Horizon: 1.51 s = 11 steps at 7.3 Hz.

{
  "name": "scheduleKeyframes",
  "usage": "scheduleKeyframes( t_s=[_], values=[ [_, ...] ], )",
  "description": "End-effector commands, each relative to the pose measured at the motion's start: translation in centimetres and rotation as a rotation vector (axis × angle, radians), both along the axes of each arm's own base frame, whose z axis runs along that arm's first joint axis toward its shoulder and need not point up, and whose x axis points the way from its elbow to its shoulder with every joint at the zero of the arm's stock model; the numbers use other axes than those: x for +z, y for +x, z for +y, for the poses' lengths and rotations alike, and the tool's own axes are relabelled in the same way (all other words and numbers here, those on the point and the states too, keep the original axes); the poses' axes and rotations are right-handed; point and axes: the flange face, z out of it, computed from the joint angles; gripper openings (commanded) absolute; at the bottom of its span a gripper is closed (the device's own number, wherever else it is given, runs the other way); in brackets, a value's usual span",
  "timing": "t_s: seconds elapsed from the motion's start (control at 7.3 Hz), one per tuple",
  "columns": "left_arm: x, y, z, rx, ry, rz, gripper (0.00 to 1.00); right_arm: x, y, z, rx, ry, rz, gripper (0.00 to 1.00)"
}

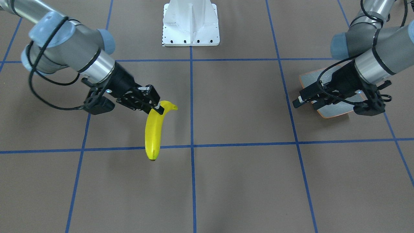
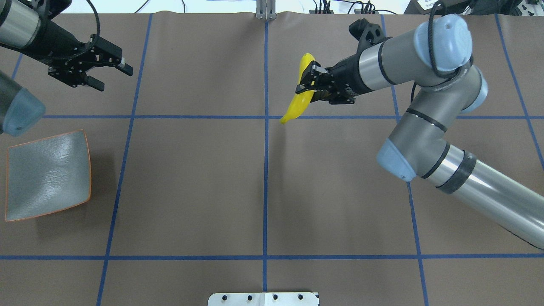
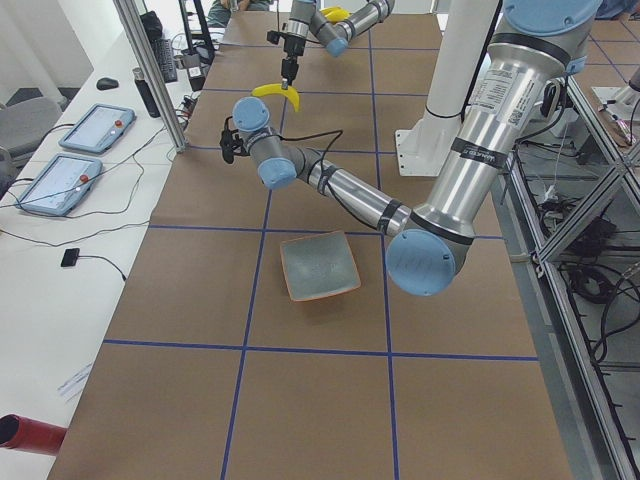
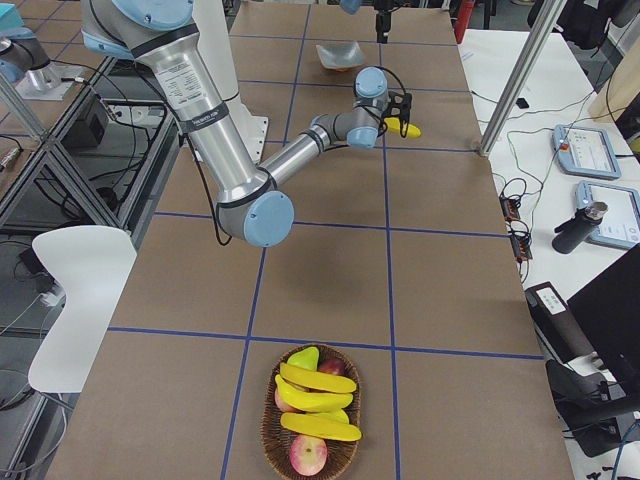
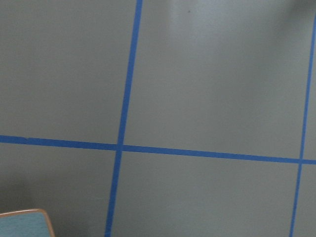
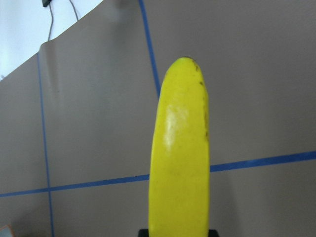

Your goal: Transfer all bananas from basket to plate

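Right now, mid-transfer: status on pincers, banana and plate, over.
Right pincer shut on one banana, aloft mid-table. Left pincer open, empty, near the plate. Plate bare; more bananas in basket. Only the left pincer lies between banana and plate.

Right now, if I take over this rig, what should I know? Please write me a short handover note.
Right gripper: shut on one banana, held above the middle of the table.
Left gripper: open, empty, near the plate.
Plate: empty, on the robot's left side.
Basket: at the far right end, at least three bananas inside.
Done: nothing on the plate. Left: deliver this banana, then the others.
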Motion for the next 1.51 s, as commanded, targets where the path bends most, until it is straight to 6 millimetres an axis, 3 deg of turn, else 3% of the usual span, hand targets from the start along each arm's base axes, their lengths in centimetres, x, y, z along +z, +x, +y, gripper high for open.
scheduleKeyframes(
  t_s=[0.0,0.14,0.27,0.69,1.23,1.37],
  values=[
    [-5.5,3.9,-0.6,0.021,0.003,0.060,1.00,-4.0,-5.5,4.6,0.003,0.031,-0.079,0.00],
    [-9.7,7.1,-0.2,0.046,-0.028,0.093,0.99,-5.2,-6.3,6.4,0.013,0.061,-0.117,0.00],
    [-11.3,8.3,0.3,0.060,-0.023,0.109,0.99,-5.6,-6.8,7.1,0.010,0.075,-0.139,0.00],
    [-13.1,10.3,1.4,0.096,0.017,0.140,0.98,-6.3,-8.2,9.8,-0.036,0.115,-0.207,0.00],
    [-13.4,13.1,2.8,0.132,0.019,0.153,0.96,-10.0,-8.2,9.8,-0.001,0.146,-0.254,0.00],
    [-13.5,13.6,3.2,0.134,0.000,0.155,0.95,-10.0,-8.2,9.6,0.019,0.147,-0.254,0.00]
  ],
)
